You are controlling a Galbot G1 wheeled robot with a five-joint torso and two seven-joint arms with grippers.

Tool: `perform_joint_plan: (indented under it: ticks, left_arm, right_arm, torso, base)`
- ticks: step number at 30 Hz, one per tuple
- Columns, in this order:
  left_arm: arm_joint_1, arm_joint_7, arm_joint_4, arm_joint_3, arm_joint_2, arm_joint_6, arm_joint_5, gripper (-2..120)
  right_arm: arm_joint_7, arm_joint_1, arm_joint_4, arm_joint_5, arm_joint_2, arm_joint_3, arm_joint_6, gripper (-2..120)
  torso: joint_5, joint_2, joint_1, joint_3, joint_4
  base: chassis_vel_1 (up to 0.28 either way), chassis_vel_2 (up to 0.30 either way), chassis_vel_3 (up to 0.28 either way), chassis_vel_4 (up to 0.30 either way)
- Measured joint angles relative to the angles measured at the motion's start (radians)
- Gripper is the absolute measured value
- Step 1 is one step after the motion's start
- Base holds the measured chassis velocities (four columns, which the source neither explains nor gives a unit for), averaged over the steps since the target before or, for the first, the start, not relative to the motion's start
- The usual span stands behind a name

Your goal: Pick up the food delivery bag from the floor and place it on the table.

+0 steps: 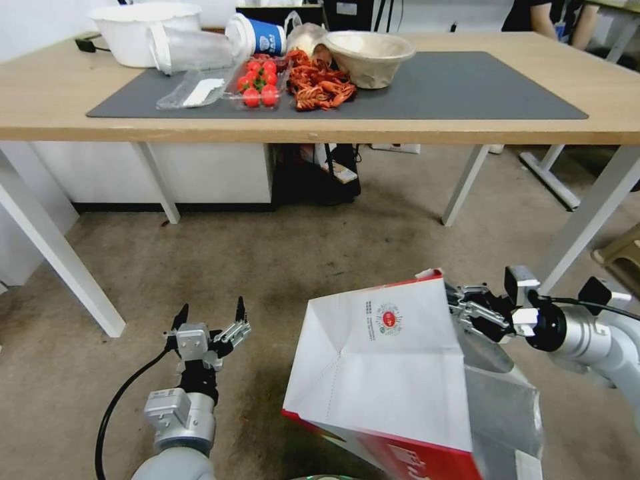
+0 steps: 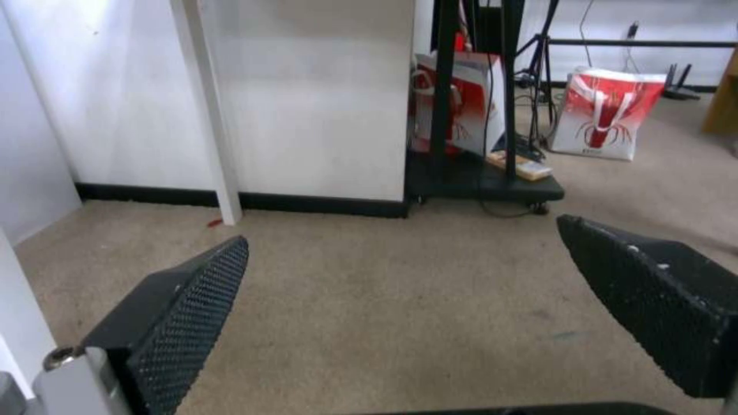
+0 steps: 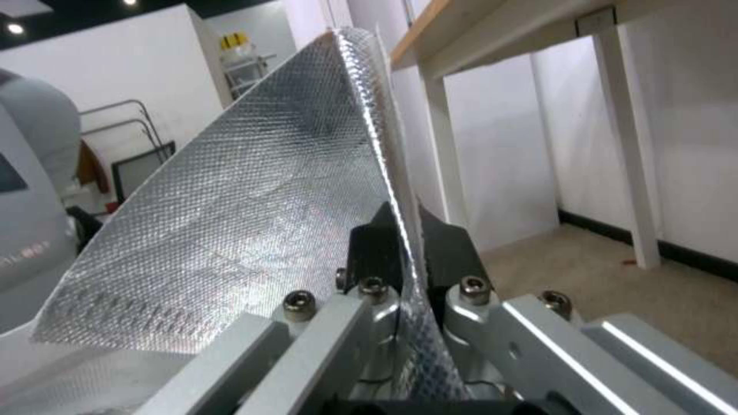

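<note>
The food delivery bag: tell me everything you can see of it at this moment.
The food delivery bag is a large boxy white paper bag with red trim along its edges, a small round red logo on its creased white side and silver foil lining. It hangs tilted in front of the robot, below the table. The right pincer is shut on its upper rim, foil wall between its fingers. The left pincer is open, apart from it.

Silver arms w/ black cable, black textured fingers [image 2: 188,305], probably hex screws.
</note>
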State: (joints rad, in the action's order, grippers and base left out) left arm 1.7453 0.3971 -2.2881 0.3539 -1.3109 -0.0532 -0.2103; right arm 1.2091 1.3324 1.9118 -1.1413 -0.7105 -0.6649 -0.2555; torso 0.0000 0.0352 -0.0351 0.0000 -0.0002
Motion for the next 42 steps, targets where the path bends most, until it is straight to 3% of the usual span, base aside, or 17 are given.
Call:
perform_joint_plan:
  ticks: [23, 42]
  left_arm:
    - [-0.005, 0.010, -0.008, 0.005, 0.003, 0.004, -0.033, 100]
    - [-0.008, 0.014, -0.008, 0.008, 0.008, 0.010, -0.035, 100]
  right_arm:
    - [0.033, -0.004, -0.008, -0.053, 0.018, -0.021, -0.026, 0]
    - [0.034, -0.002, -0.010, -0.065, 0.013, -0.023, -0.028, 0]
  torso:
    - [0.0000, 0.001, 0.000, 0.001, 0.0000]
    - [0.0000, 0.073, -0.004, 0.069, 0.0000]
  base:
    - [0.000, 0.000, 0.000, 0.000]
    - [0.000, 0.000, 0.000, 0.000]
